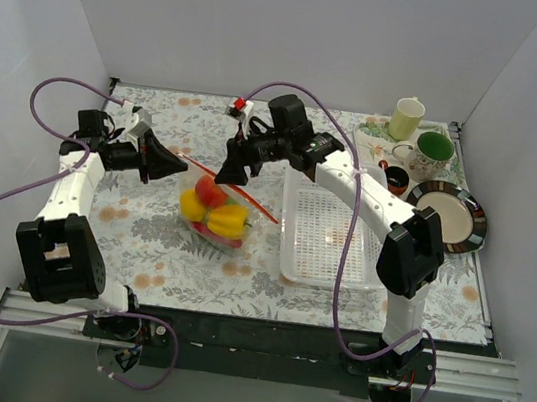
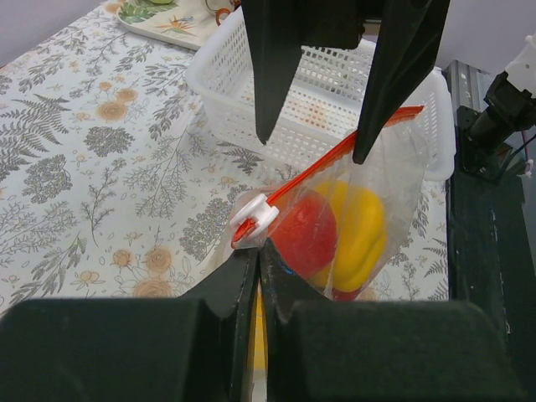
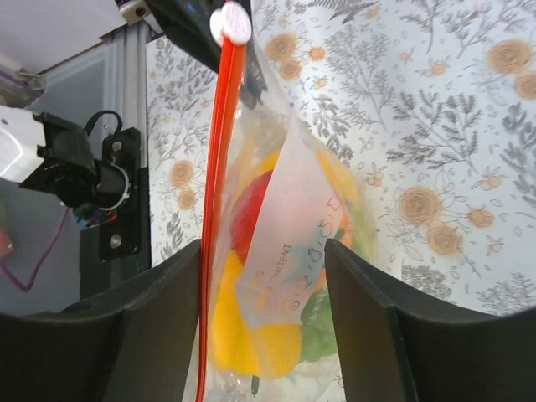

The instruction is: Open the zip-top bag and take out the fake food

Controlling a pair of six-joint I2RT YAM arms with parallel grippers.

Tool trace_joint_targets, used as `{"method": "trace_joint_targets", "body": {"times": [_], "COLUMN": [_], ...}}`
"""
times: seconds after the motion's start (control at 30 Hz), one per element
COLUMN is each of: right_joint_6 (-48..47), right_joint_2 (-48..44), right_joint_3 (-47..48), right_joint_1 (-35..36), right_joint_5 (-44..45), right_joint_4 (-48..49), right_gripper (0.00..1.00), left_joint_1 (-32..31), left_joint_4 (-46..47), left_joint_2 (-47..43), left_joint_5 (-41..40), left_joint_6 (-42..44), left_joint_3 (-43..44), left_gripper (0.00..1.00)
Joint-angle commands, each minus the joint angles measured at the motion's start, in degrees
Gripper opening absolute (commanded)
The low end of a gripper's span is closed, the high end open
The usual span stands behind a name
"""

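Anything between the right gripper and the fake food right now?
Yes, the zip-top bag itself. Its red zip strip looks shut, with the white slider at the corner the left gripper pinches, so plastic encloses the fake food. The right gripper is open, straddling the strip. The basket sits beside, clear.

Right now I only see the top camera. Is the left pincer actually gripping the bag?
Observer: Yes. Left wrist view shows the left pincer shut on the edge of the zip-top bag, just under the white slider.
Operator: And the other arm?
Observer: The right pincer is open, straddling the bag's mouth, the red zip strip beside one finger.
Operator: Anything besides red and yellow inside?
Observer: Right wrist view shows a green piece low in the bag.
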Motion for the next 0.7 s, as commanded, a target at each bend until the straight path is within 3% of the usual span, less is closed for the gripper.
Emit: {"method": "trace_joint_targets", "body": {"times": [0.0,0.23,0.47,0.67], "right_joint_6": [-3.2,-3.9,-5.1,-5.5], "right_joint_2": [0.8,4.8,5.3,6.5], "right_joint_3": [7.6,14.2,13.6,14.5], "right_joint_1": [1.7,3.8,5.8,6.1], "right_joint_5": [4.0,4.7,5.5,8.2], "right_joint_4": [0.5,-0.5,-0.4,-0.6], "right_gripper": [0.7,0.7,0.69,0.58], "left_joint_1": [-0.1,-0.2,-0.2,-0.1], "left_joint_4": [0.2,0.2,0.1,-0.1], "left_joint_2": [-3.6,-3.6,-3.1,-4.1], "left_joint_5": [18.5,18.4,18.3,18.4], "left_joint_6": [-0.8,-1.9,-1.8,-2.2], "left_joint_3": [1.7,2.0,2.0,1.7], "left_gripper": [0.0,0.0,0.0,0.0]}}
